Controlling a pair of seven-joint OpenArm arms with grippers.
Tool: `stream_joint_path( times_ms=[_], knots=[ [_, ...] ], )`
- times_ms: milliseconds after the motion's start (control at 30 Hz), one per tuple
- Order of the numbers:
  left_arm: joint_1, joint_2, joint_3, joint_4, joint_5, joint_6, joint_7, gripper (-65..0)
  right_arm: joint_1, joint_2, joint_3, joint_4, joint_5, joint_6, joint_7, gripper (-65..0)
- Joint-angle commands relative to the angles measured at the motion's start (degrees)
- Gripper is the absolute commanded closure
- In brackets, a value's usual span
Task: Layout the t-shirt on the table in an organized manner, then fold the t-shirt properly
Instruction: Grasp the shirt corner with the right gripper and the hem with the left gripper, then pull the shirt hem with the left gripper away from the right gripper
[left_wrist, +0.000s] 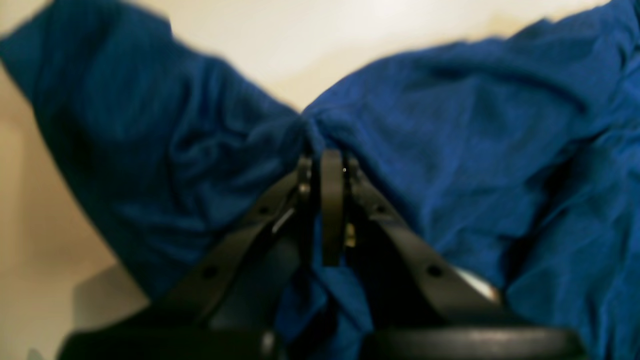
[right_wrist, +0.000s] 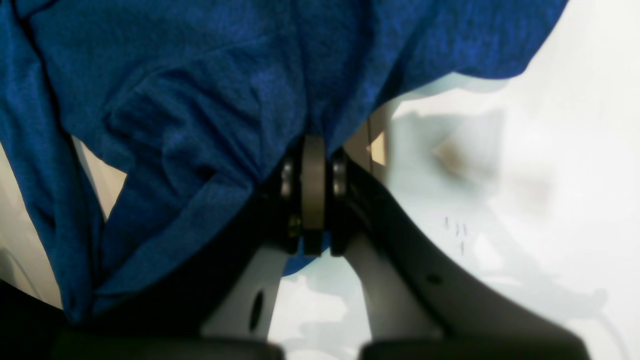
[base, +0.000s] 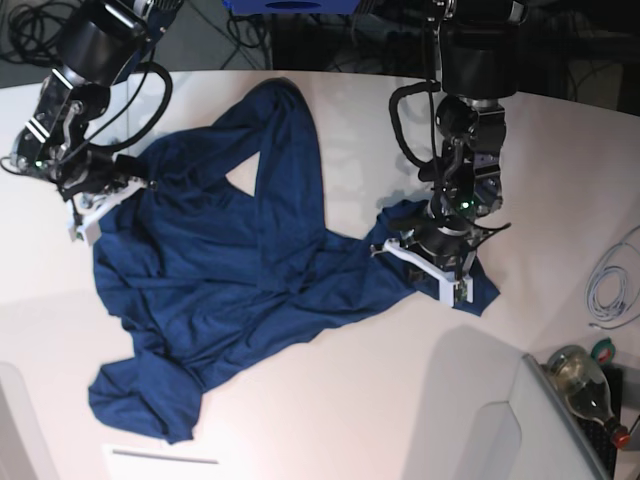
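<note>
Beyond the curved far edge of the work area the floor (base: 330, 45) is dark, with black cables (base: 30, 30) tangled at the far left corner. A blue box (base: 290, 5) sits at the top edge of the base view. At the near right stands a grey panel (base: 555, 425), and beside it a glass bottle (base: 585, 385) lies with a red cap. A pale cord (base: 610, 290) coils at the right edge. The light is warm and even.

both arms' fingers (left_wrist: 330, 165) pinched shut
</note>
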Motion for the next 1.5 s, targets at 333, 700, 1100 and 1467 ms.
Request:
stream_joint_path(
  times_ms=[333, 700, 1100, 1467],
  knots=[
    [-17.1, -0.1, -0.1, -4.7, 0.3, -0.2, -1.1, 0.0, 0.1, 1.3, -0.3, 0.9, 0.4, 0.2, 0.3, 0.0],
    [-35.4, -0.1, 0.3, -19.7, 0.0, 1.9, -6.9, 0.0, -1.6, 2.8, -0.3, 1.0, 0.4, 0.2, 0.3, 0.0],
    [-38.7, -0.2, 0.3, -5.6, 0.4, 3.1, -0.7, 0.0, -1.4, 3.6, -0.3, 1.0, 0.4, 0.2, 0.3, 0.0],
    [-47.2, -0.1, 0.3, -6.4, 0.4, 3.1, -0.8, 0.0, -1.9, 3.6, -0.3, 1.0, 0.4, 0.2, -1.0, 0.0]
  ],
)
